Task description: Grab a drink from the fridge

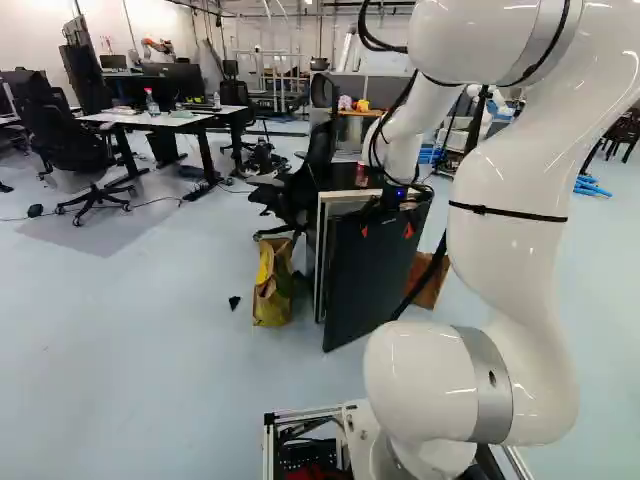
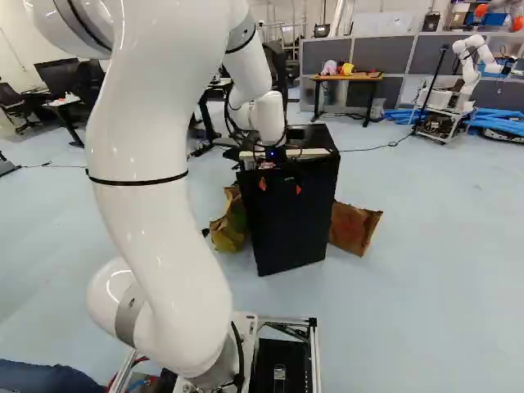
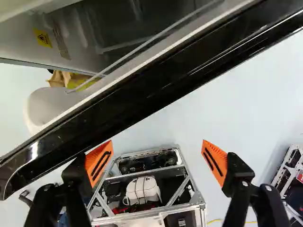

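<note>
My gripper (image 1: 386, 231) is at the upper part of the black fridge door (image 1: 365, 285), its orange pads showing against the door's front. The door stands ajar, with a pale edge of the fridge body (image 1: 322, 250) beside it. In the wrist view, my gripper (image 3: 157, 158) is open, nothing between its fingers. The door's glossy black edge (image 3: 156, 78) runs slantwise ahead of both fingertips. Beyond it, part of the fridge interior (image 3: 85, 33) shows, with a yellow label. No drink can be made out inside. A small red can-like object (image 1: 361, 175) stands on top of the fridge.
A yellow-brown bag (image 1: 273, 283) stands on the floor beside the fridge, a brown paper bag (image 2: 354, 228) on its other side. Office chairs (image 1: 75, 150) and desks (image 1: 165, 120) are farther back. Another robot (image 2: 471, 74) stands at the back right of the right base view.
</note>
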Available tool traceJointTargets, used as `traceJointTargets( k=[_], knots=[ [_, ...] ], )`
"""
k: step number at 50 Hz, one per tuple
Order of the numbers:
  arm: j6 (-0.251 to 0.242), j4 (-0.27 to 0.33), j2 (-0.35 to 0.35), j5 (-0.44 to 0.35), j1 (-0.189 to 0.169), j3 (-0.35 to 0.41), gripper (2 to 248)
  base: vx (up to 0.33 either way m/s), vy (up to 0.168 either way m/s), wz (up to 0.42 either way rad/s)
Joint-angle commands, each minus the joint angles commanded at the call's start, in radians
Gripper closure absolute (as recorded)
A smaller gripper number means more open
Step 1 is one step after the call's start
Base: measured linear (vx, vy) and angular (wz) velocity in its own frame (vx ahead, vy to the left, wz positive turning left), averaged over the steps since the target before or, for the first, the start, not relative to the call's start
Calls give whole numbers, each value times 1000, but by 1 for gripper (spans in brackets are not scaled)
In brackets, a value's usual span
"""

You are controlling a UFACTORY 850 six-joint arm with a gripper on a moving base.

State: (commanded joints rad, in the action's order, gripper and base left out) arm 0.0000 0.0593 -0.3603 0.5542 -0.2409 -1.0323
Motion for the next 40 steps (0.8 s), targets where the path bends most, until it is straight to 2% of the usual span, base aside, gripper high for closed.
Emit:
traceJointTargets(
  k=[40],
  knots=[
    [0, 0, -50, -22, 41, -69, 3, 0, 0, 0]
  ],
)
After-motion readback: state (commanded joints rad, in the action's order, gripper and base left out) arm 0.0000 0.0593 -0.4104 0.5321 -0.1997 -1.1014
